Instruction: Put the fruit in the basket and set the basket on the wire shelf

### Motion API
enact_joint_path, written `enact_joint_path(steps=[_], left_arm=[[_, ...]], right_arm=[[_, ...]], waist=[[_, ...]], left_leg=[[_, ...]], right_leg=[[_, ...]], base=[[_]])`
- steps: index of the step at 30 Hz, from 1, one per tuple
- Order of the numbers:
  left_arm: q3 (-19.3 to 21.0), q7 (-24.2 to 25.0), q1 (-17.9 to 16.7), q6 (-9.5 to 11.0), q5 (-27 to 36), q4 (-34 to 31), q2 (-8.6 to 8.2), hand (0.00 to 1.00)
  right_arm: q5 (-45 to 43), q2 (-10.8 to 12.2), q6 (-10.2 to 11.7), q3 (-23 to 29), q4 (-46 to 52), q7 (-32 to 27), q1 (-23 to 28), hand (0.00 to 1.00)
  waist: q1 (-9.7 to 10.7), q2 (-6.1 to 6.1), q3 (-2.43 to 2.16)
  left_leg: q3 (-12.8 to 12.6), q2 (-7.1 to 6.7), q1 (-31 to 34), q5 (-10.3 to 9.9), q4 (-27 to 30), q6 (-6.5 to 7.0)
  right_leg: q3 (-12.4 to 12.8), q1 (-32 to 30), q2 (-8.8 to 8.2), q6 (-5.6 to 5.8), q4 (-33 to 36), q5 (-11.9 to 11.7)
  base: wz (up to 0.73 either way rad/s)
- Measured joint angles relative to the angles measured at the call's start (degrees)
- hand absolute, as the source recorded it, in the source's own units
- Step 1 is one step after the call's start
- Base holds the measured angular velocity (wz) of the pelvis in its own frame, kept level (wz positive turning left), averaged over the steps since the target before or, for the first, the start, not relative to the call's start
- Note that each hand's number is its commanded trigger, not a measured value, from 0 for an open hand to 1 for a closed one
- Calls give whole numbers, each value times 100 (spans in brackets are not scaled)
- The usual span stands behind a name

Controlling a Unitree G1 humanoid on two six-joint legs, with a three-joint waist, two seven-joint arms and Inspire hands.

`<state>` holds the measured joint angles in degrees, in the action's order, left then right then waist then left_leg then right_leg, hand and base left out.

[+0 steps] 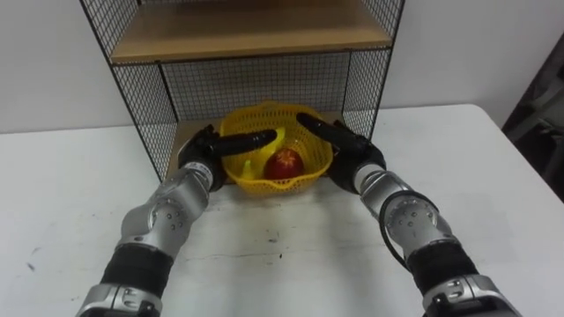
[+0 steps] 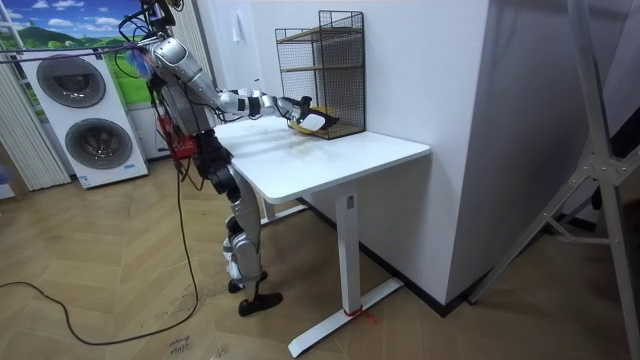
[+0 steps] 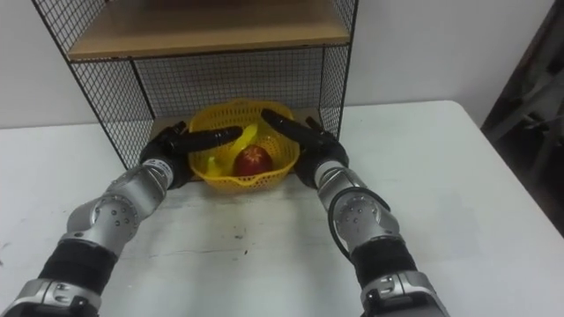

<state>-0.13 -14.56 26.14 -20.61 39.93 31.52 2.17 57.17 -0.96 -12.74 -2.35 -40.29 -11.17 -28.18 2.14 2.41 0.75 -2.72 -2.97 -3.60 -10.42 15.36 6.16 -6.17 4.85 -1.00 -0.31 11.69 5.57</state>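
Left hand [image 1: 220,145], right hand [image 1: 339,136] flank basket [image 1: 264,183] — apple [image 1: 285,163] inside.

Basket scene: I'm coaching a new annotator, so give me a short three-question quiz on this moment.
1. True or false: the yellow basket is empty.
2. Where is the basket?
A. on the upper wooden board
B. at the lowest opening of the wire shelf, between the left hand and the right hand
C. on the floor
3. Fill in: beside the red apple in the basket lies a ___.

Key: 1 false; 2 B; 3 banana.
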Motion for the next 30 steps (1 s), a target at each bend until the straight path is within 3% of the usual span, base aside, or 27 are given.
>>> enact_joint_path(steps=[8, 11, 16, 23, 25, 30], left_arm=[[238, -6, 78, -46, -12, -5, 4, 0], [259, -7, 196, -67, -7, -5, 34, 0], [293, -140, 443, -153, -8, -30, 113, 0], [460, -279, 538, -200, 1, -84, 120, 0], [497, -279, 539, -217, 3, -184, 190, 0], [728, -274, 601, -217, 10, -250, 372, 0]], right_arm=[[-56, 0, -117, 163, 21, -5, -60, 0], [-52, -1, -121, 178, 20, -93, -204, 0], [-9, -4, -231, 203, 21, -341, -534, 0], [107, -20, -320, 304, 21, -427, -557, 0], [66, -21, -403, 368, 25, -414, -561, 0], [-66, -48, -490, 370, 41, -341, -565, 0]], waist=[[46, 15, -22], [57, 6, -57], [58, 0, -61], [51, 1, -74], [47, 15, -102], [48, 20, -106]], left_leg=[[-23, 2, 10, 6, -13, -4], [-30, 2, 64, 16, -16, 0], [-32, -2, 90, 34, -44, 2], [-29, -7, 88, 41, -55, 1], [-32, -9, 106, 41, -56, 2], [-45, -9, 87, 44, -62, 5]], right_leg=[[42, -32, 5, 0, 9, 5], [47, -96, 5, 0, 22, 5], [34, -122, 0, 0, 15, 3], [0, -116, -9, 1, 6, 0], [12, -152, -8, 1, 16, 0], [62, -183, -11, 1, 99, 13]], base=[[-2], [0], [0], [0], [-2], [-1]])
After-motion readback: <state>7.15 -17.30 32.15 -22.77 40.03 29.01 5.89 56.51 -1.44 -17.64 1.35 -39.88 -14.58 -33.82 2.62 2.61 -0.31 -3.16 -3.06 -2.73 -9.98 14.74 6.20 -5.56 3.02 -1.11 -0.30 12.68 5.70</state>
